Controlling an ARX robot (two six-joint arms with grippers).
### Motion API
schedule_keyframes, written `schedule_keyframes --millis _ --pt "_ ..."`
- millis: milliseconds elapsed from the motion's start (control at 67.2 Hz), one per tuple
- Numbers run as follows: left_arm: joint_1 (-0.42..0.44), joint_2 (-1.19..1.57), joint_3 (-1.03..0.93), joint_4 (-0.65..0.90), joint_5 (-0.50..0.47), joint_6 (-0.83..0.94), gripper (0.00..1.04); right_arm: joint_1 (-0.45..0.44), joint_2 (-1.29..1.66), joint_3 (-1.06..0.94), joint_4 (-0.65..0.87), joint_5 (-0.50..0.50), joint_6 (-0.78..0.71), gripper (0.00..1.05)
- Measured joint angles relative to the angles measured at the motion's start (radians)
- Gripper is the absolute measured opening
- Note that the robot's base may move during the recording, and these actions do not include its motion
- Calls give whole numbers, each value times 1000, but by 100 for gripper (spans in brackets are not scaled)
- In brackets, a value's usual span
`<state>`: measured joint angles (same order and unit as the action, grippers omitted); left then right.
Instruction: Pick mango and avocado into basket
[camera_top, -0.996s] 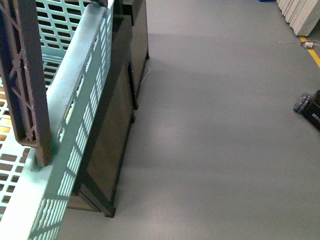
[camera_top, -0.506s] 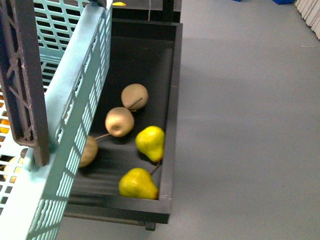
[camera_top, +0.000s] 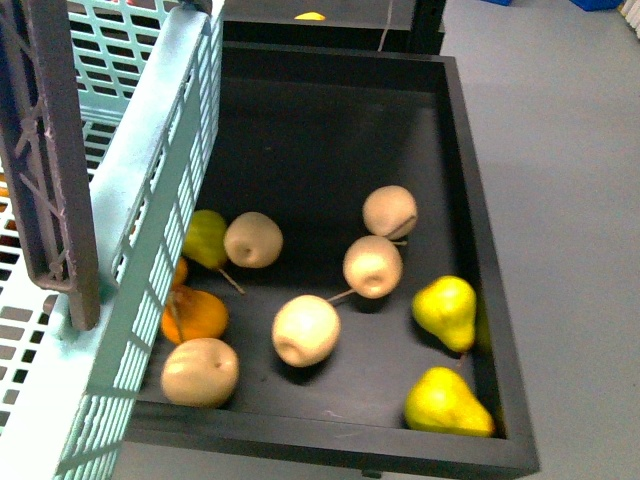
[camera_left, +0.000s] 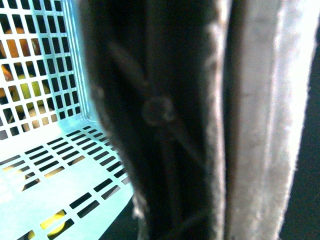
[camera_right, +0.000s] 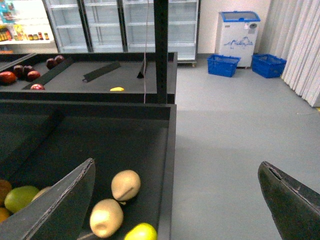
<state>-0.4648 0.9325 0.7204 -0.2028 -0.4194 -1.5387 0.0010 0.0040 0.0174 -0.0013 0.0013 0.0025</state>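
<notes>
The basket (camera_top: 150, 200) hangs high and tilted over the near corner of the black bin (camera_top: 480, 250), carried by its brown handle (camera_top: 60, 170) as I move along. To the basket's right, the right gripper (camera_right: 177, 165) is spread wide and empty, seemingly ready to reach. The left gripper I can't make out: the blurred handle fills its camera, so I cannot tell whether it clamps the handle. What I take for the mango (camera_top: 310, 16), small and yellow, lies beyond the basket's far end. The green fruit against the basket's wall, partly hidden, is a pear. Tan pears (camera_top: 306, 330) lie further right.
</notes>
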Motion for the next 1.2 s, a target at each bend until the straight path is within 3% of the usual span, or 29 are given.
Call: schedule_keyframes --millis 1205 --pt "1 -2 0 0 -1 1 15 0 -1 0 0 -2 0 96"
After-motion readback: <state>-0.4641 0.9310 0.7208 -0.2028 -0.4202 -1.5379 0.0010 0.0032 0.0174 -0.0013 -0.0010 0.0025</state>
